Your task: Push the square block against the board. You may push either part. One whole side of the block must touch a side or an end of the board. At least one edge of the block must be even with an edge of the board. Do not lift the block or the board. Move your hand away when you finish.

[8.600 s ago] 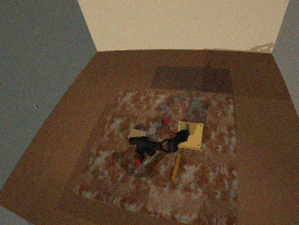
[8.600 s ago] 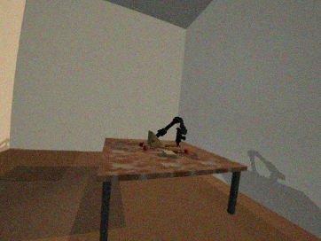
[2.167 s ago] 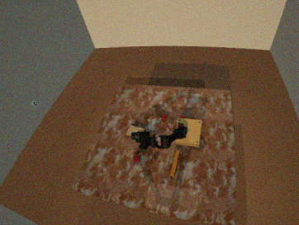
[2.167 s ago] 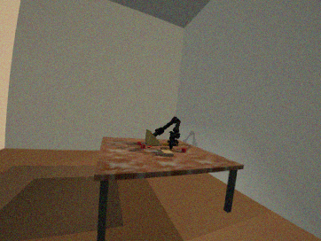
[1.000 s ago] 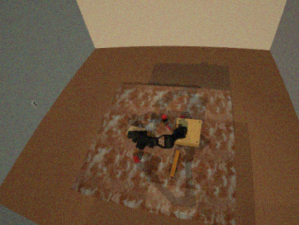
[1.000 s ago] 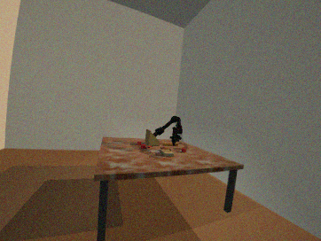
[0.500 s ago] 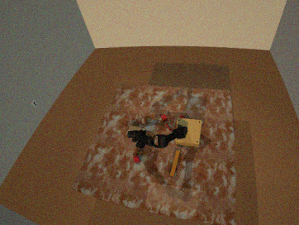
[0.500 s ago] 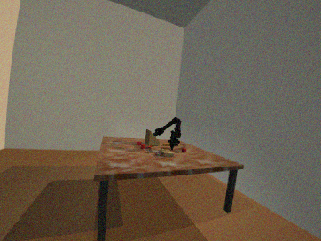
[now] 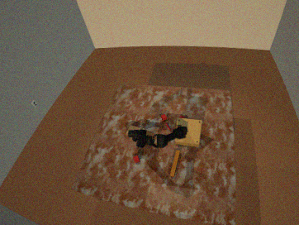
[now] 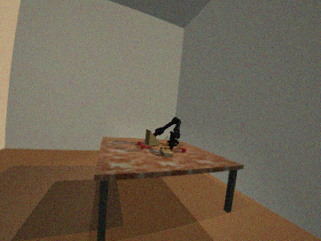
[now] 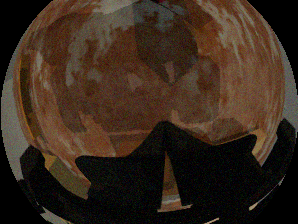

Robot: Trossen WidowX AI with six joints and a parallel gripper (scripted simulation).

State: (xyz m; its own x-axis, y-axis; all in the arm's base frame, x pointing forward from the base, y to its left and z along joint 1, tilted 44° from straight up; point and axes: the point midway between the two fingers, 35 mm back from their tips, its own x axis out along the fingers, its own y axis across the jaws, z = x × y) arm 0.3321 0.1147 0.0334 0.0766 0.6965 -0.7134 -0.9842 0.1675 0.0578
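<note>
Mottled brown-and-white stone pattern covers the desk [image 9: 116, 182]; note that such a surface looks smooth, so expect the parts to slide rather than tip.

Working left to right in the top view: you first meet a small red cube [image 9: 136, 158] near the arm's hand, then the black arm itself, reaching leftward. Its hand [image 9: 182, 132] is clenched fully on nothing and sits by the square block [image 9: 191, 133]. From this view you cannot tell whether it presses on the block or hovers just over it.

The square block is pale yellow, flat and wide. Judge it as rigid and light, not fragile. Do not grasp it; apply the clenched fingertips low against a side face, near the middle of that side, so that it does not rotate. It has no long axis; its sides run slightly tilted against the desk's edges.

The board [image 9: 175, 163], a narrow orange strip, lies well to the lower right of the block. Its long axis runs from upper right to lower left, and its upper end points at the lower-left corner of the yellow plate at the arm's base, close to it; contact cannot be confirmed. Treat the board as stiff and light, apt to swivel if you push it off-centre.

A second red cube [image 9: 164, 117] lies above the arm.
</note>
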